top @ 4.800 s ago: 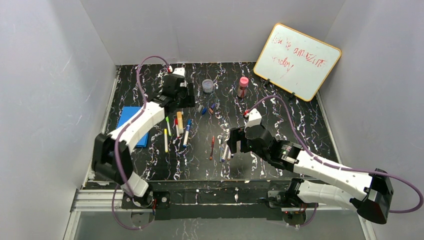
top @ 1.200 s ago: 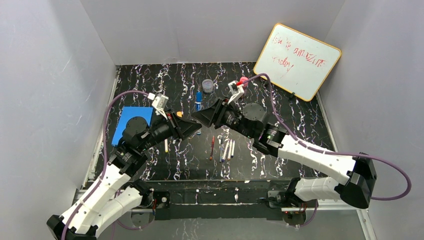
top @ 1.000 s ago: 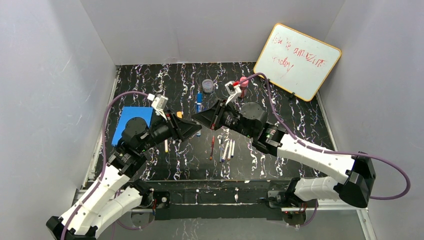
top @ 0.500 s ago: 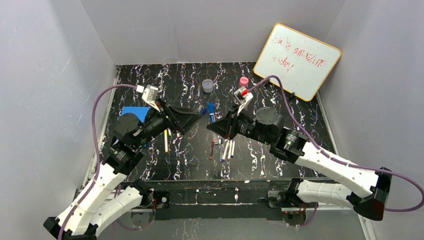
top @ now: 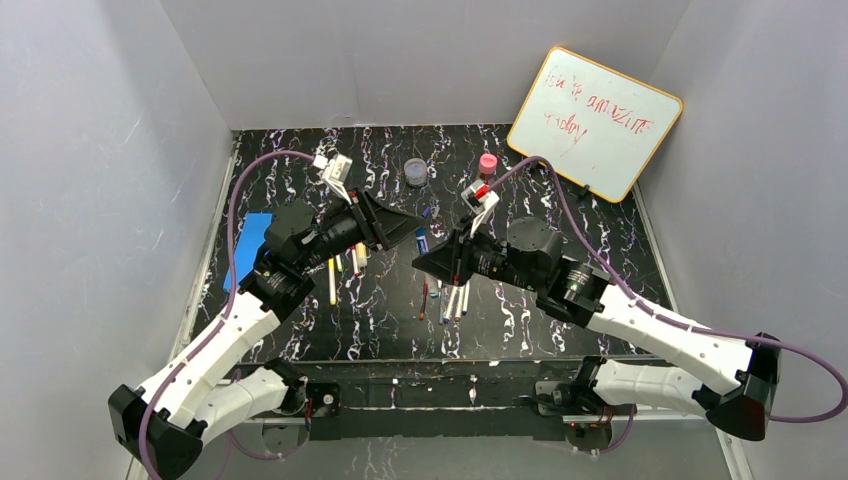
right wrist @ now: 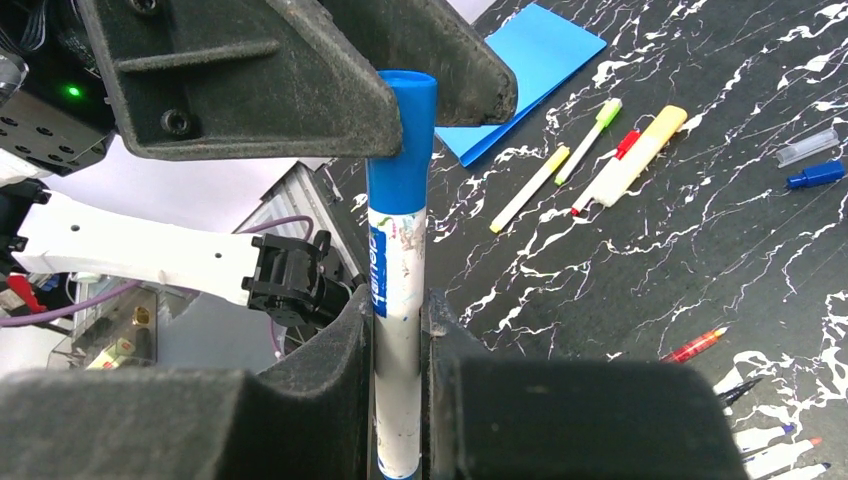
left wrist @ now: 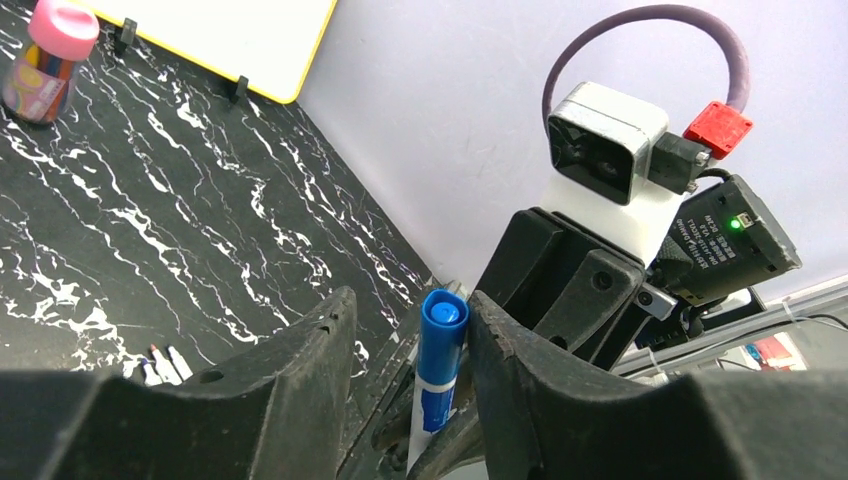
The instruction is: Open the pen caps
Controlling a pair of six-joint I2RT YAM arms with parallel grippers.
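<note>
Operating remotely. The black marbled table (top: 500, 330) carries a whiteboard (top: 594, 122) propped at the far right and a blue pad (top: 246, 250) at the left edge.

Both arms meet above the middle of the table. The right gripper (right wrist: 398, 305) is clamped on the white barrel of a marker (right wrist: 397, 350). The marker's blue cap (right wrist: 402, 140) is on and points toward the left arm.

The left gripper (left wrist: 412, 305) straddles that cap with its jaws partly apart. I see a gap on one side of the cap, and the other finger is at or against it.

A pink-capped bottle (top: 487, 172) and a clear jar (top: 416, 172) stand far centre.

Loose pens lie in two clusters. The highlighters (top: 345, 262) are left of centre. The white-barrelled pens (top: 452, 298) are near centre, with a thin red pen (top: 425, 297) just to their left.

Two loose caps, one blue (right wrist: 815, 176) and one clear (right wrist: 806, 147), lie side by side on the table.
</note>
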